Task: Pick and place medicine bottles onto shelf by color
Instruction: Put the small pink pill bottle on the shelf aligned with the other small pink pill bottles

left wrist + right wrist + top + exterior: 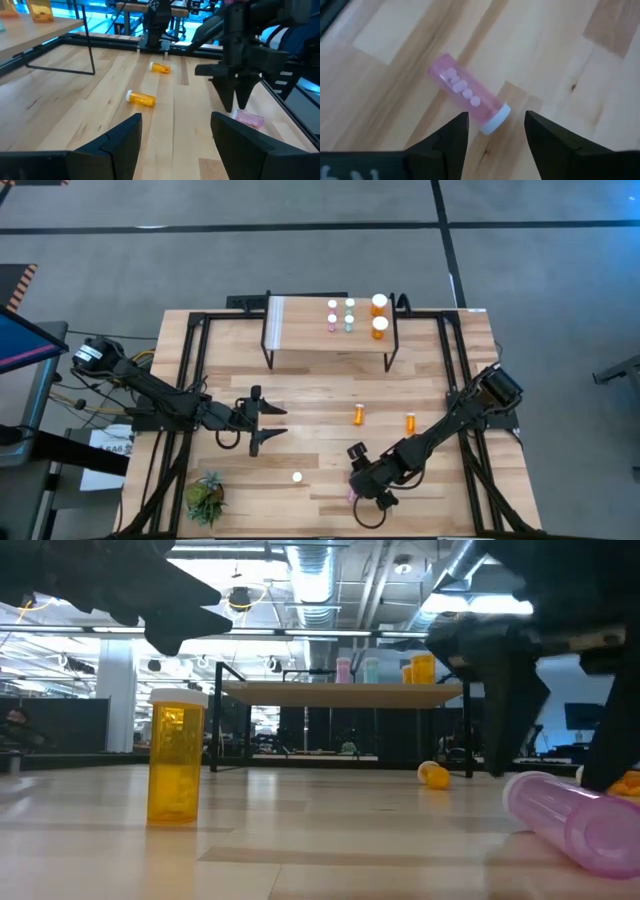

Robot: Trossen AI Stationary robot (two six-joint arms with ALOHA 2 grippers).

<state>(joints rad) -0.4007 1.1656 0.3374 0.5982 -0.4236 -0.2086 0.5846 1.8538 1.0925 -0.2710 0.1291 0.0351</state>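
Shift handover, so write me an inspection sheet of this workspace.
Surface: wooden table, bare between items.
Job's things: six bottles upright on shelf; pink bottle and two orange bottles lying on the table; one orange bottle upright.
Clutter: small plant.
Grippers: left gripper open, empty; right gripper open above the pink bottle.
Cables: bundle at the left arm's base.
Surroundings: grey floor; no people seen.

Table (pixel 300 375): lying orange bottles (pixel 359 415), pink bottle (pixel 352 494), upright bottle (pixel 297 477), plant (pixel 205 498)
Shelf (pixel 300 325): six bottles (pixel 349 314), upper centre
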